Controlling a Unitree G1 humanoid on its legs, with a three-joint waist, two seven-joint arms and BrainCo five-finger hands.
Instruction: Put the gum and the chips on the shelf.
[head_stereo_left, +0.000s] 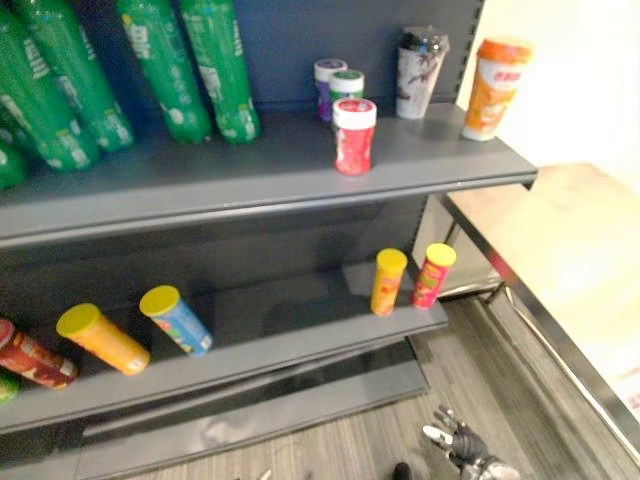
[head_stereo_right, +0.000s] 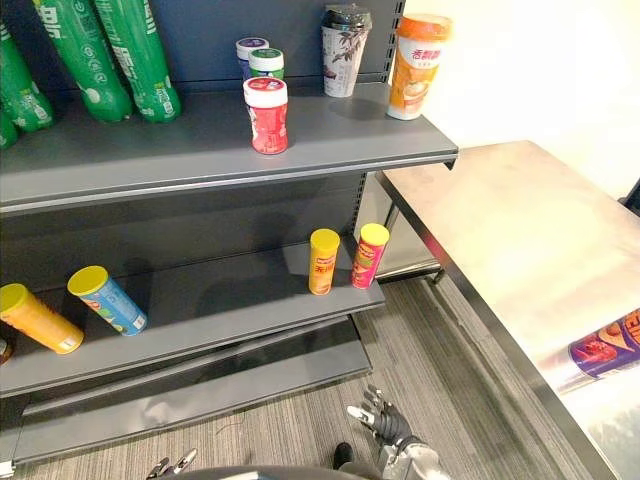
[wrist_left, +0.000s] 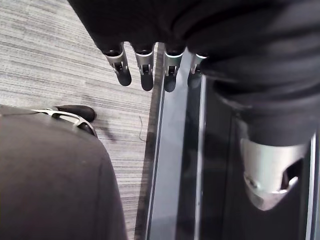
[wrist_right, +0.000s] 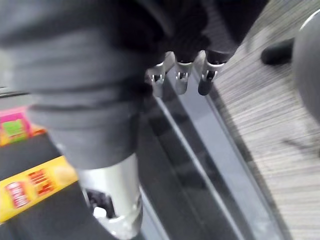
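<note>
**Progress.** The task appears complete, or nearly so.
- A red gum jar (head_stereo_right: 266, 115) stands upright near the front edge of the upper shelf (head_stereo_right: 190, 150). It is just in front of a purple gum jar (head_stereo_right: 251, 50) and a green gum jar (head_stereo_right: 267, 63).
- A yellow chips can (head_stereo_right: 323, 261) and a red chips can (head_stereo_right: 369, 255) stand upright side by side at the right end of the lower shelf (head_stereo_right: 220, 310).
- A blue chips can (head_stereo_right: 105, 300) and an orange chips can (head_stereo_right: 38, 320) stand upright toward the left end of the same shelf.

**Hands.** The right hand (head_stereo_right: 385, 425) hangs low over the floor (head_stereo_right: 450, 380) before the shelf base. Its fingers are straight to relaxed and it carries nothing. The left hand (wrist_left: 145, 75) is also low, with its fingers extended and empty.

**Remaining work.** Neither hand holds an item, and the bare part of the steel desk (head_stereo_right: 500, 220) carries no gum or chips. On this evidence no placement step appears outstanding.

**Limits of observation.**
- It cannot be determined which jar and which can are the task's own.
- A printed package (head_stereo_right: 610, 355) on the desk is cut off at the frame edge, and its contents cannot be identified.
- At the left end of the lower shelf, a further red can (head_stereo_left: 30, 358) is partly cut off.
</note>
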